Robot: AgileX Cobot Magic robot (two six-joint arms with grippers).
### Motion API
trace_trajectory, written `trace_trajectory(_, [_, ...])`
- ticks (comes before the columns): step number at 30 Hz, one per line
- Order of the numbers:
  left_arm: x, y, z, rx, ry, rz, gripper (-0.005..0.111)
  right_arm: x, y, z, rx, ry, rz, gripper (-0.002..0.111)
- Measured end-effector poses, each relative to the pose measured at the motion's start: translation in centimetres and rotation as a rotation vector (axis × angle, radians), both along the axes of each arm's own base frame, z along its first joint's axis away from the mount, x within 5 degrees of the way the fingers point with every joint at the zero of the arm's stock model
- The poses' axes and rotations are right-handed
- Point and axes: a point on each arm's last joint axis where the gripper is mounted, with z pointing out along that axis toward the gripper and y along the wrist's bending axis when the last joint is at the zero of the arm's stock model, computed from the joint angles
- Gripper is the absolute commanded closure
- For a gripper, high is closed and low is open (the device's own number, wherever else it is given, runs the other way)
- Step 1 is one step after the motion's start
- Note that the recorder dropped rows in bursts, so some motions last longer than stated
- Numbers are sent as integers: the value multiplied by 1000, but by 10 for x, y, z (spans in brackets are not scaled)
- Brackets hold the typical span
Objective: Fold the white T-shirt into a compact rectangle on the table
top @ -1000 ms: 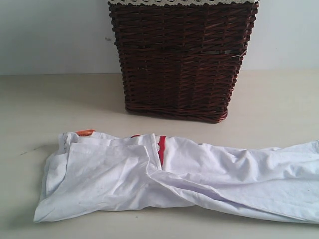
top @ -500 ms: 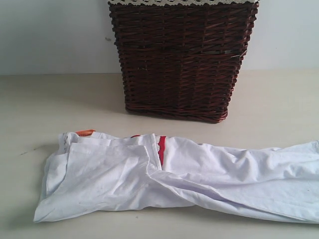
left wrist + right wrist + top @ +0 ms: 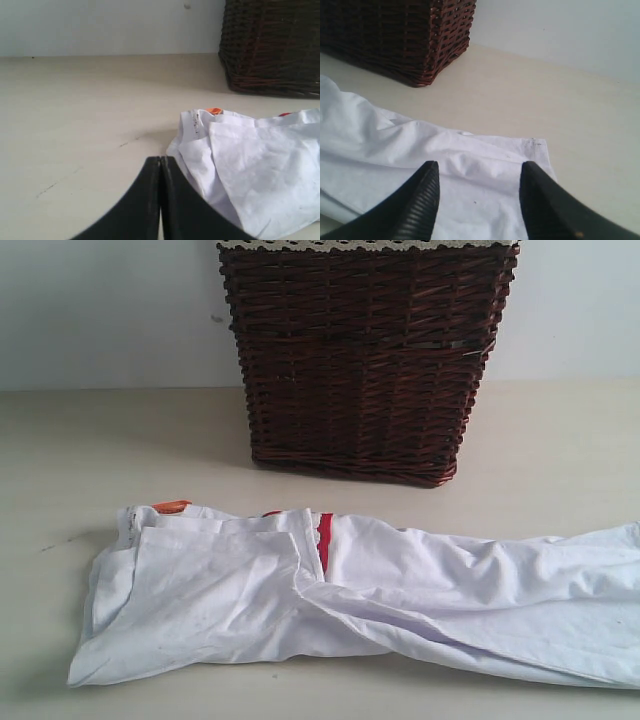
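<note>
Exterior view: a crumpled, short-sleeved white T-shirt point(image 3: 350, 610) lies folded lengthwise into a long strip across the near part of a broad, pale beige, faintly wood-grained table point(image 3: 100, 460), its right end running out of the picture. A small orange neck tag point(image 3: 172, 506) peeks out at the strip's far left corner, and a narrow red band point(image 3: 323, 538) shows in a fold near the middle. Behind the garment, well apart from it, stands a tall dark brown wicker basket point(image 3: 365, 360) edged with cream lace trim point(image 3: 365, 244), against a plain pale wall point(image 3: 100, 310). Neither arm appears in this picture.

Left wrist view: the black left gripper point(image 3: 160, 159) has its jaws pressed together with nothing between them, poised over bare tabletop just beside the collar end of the shirt point(image 3: 260, 170), where the orange tag point(image 3: 214, 110) is visible.

Right wrist view: the black, ribbed right gripper point(image 3: 480, 167) has its jaws spread apart over the opposite end of the shirt point(image 3: 395, 150), near a hemmed corner point(image 3: 540, 146). No cloth is caught between the fingers; their tips are well above the fabric.
</note>
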Motion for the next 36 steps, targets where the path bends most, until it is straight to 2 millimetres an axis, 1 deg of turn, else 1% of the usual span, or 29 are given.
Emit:
trace_trajectory(5, [0,0,0,0,0,0,107,1,4,5,89,-51,20,60])
trace_trajectory(27, [0,0,0,0,0,0,107,1,5,6,103,-55,28,60])
trace_trajectory(32, [1,2,1,81,-25,-1,107,1,5,6,104,-54,28,60])
trace_trajectory(35, [5,4,6,115,-14,4,107,1,5,6,104,-54,28,60])
trace_trajectory(36, [14,6,18,160,-15,5,107,1,5,6,104,-54,28,60])
